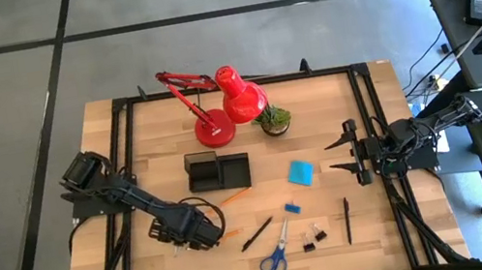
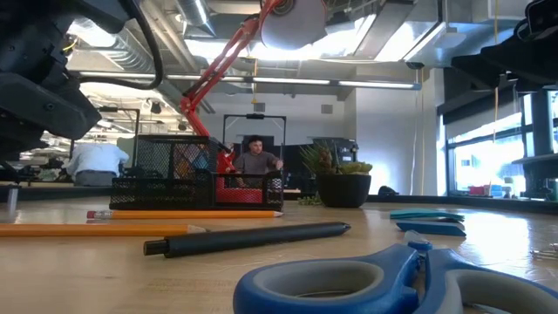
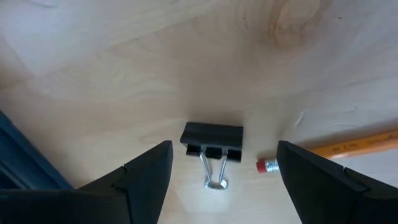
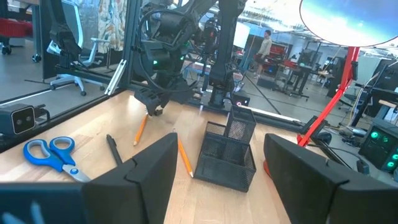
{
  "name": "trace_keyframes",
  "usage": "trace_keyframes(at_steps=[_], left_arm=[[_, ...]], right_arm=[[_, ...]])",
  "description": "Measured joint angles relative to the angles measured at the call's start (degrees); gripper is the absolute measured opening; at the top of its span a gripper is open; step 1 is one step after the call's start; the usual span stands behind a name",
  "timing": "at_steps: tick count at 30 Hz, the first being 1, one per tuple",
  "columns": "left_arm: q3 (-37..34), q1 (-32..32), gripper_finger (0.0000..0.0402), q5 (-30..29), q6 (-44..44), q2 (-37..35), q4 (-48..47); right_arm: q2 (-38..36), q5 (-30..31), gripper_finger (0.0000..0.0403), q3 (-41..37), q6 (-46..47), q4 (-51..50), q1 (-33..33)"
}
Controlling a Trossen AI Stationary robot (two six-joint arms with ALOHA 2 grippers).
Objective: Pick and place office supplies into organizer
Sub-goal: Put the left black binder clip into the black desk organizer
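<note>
My left gripper [image 1: 185,238] [image 3: 224,146] points down over the near-left part of the table, open. A black binder clip [image 3: 211,144] lies flat on the wood between its fingers, which do not touch it. An orange pencil's eraser end [image 3: 267,165] lies beside the clip. My right gripper [image 1: 331,158] [image 4: 221,140] waits open at the table's right side, facing the black mesh organizer [image 1: 218,170] [image 4: 230,152]. On the table also lie a second pencil [image 1: 235,196], two black pens [image 1: 258,233] [image 1: 348,220], blue scissors [image 1: 276,255], a blue eraser [image 1: 292,208], a blue note pad [image 1: 301,172] and more binder clips [image 1: 314,237].
A red desk lamp [image 1: 217,109] and a small potted plant [image 1: 274,120] stand behind the organizer toward the far edge. A black frame rail [image 1: 125,174] runs along the table's sides. People sit in the room beyond the table [image 2: 257,161].
</note>
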Motion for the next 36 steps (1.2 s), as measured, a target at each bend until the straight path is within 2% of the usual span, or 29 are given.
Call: trace_keyframes(at_steps=[6, 15, 27, 36], left_arm=[[-5.4, -0.7, 0.028, 0.6, -2.1, -0.8, 8.0], [-5.8, -0.7, 0.0276, 0.5, -1.6, -1.2, 8.4], [-5.9, -0.7, 0.019, -0.3, -0.6, -1.2, 8.8], [-5.9, -0.7, 0.016, -0.8, 2.8, -1.2, 8.7]], right_arm=[[0.0, 0.0, 0.0242, 0.0, 0.0, 0.0, 0.0], [0.0, 0.0, 0.0242, 0.0, 0.0, 0.0, 0.0], [0.0, 0.0, 0.0242, 0.0, 0.0, 0.0, 0.0], [0.0, 0.0, 0.0242, 0.0, 0.0, 0.0, 0.0]])
